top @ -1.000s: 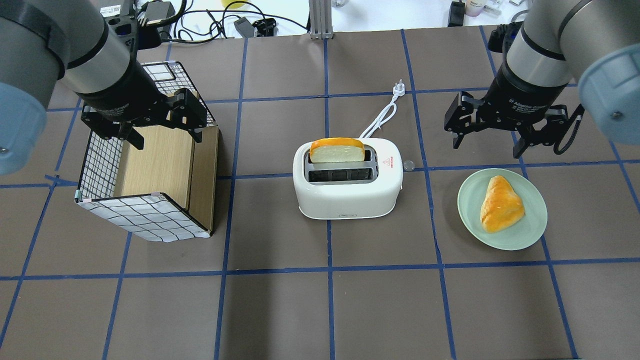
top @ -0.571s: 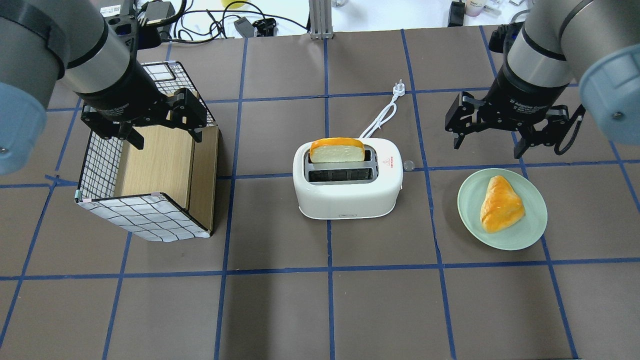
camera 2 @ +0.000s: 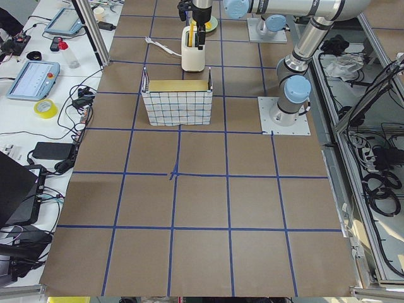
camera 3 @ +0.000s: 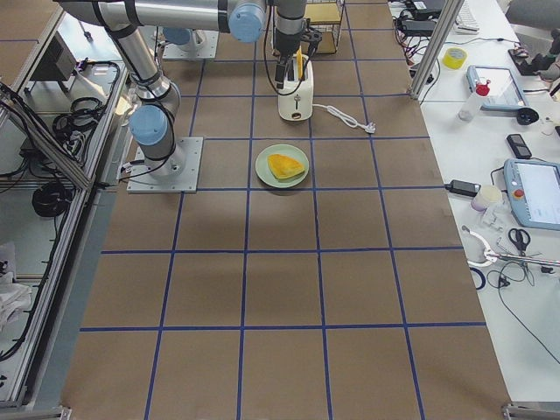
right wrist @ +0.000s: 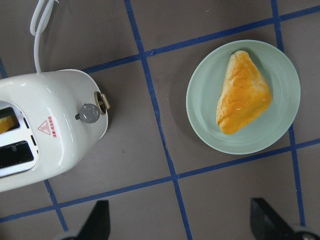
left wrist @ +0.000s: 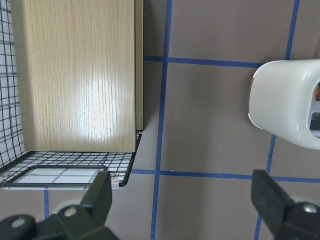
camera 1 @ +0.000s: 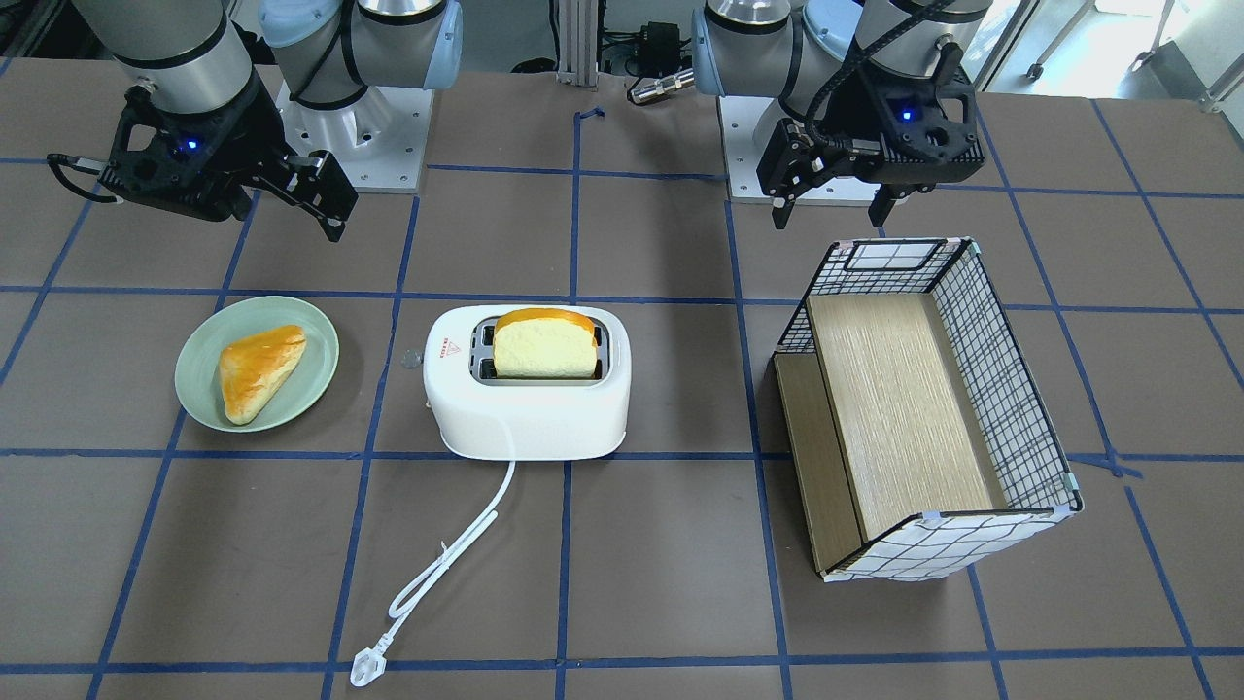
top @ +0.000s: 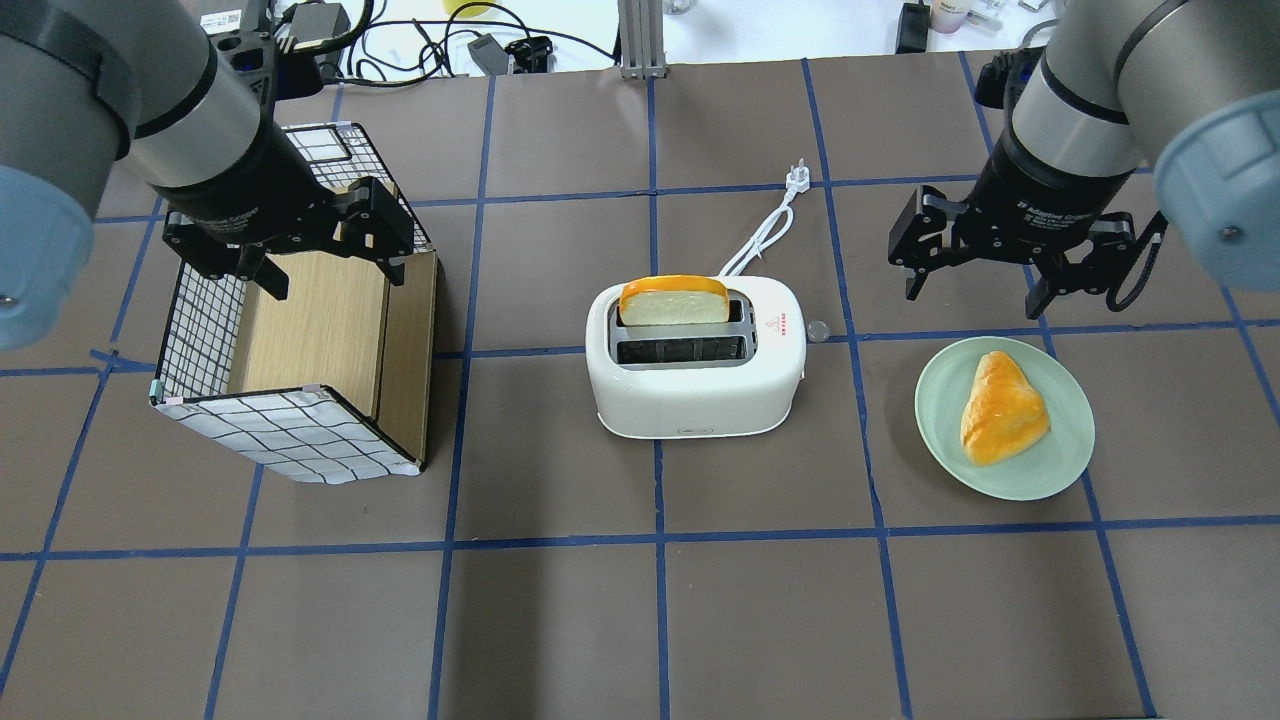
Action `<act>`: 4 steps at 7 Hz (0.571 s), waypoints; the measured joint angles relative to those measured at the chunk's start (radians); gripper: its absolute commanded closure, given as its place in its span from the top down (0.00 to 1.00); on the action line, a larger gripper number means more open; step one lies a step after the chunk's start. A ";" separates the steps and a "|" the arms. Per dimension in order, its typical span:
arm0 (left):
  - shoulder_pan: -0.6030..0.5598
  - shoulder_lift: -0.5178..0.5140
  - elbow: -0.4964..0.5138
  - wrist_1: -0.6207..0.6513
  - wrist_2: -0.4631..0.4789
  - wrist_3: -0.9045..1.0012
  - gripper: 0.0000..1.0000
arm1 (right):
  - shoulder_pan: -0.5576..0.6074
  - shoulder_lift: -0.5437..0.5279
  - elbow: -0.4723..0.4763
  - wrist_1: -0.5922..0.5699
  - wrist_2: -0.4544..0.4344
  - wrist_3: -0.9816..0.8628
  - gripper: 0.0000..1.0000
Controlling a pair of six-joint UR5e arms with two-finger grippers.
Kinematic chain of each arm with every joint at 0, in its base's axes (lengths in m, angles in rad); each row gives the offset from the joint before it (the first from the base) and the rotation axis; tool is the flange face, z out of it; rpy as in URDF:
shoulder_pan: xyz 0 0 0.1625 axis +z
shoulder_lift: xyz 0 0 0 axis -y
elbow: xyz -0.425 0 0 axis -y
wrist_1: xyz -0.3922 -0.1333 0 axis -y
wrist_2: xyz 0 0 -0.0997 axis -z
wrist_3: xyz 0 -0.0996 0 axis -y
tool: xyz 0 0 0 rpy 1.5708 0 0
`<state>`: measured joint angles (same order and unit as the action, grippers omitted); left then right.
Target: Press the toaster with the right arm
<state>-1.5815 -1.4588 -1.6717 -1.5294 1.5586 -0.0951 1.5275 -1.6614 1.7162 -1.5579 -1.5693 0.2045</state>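
- White toaster [top: 695, 360] stands mid-table. A bread slice [top: 673, 300] sits upright and high in its slot farther from the robot, so it is likely not yet pressed.
- Right gripper [top: 973, 298] hovers off the toaster's knob end, fingers spread wide and empty, probably staging for the press.
- Left gripper [top: 335, 283], equally wide, hangs over the basket [top: 290, 440] at the toaster's other end, clear of the work.
- Grey knob [right wrist: 91, 113] shows, but its travel slot is hidden.

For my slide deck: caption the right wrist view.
Right gripper, open, looks down on the white toaster and a green plate holding a pastry.
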 measured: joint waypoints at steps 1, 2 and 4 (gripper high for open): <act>0.000 0.000 0.000 0.000 0.000 0.000 1.00 | -0.001 0.000 0.000 -0.001 0.000 0.001 1.00; 0.000 0.000 0.000 0.000 0.001 0.000 1.00 | -0.001 0.001 0.000 -0.003 0.000 0.002 1.00; 0.000 0.000 0.001 0.000 0.000 0.000 1.00 | -0.001 0.001 0.000 -0.012 -0.001 0.001 0.92</act>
<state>-1.5816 -1.4588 -1.6709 -1.5294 1.5590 -0.0951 1.5268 -1.6600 1.7163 -1.5694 -1.5703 0.2053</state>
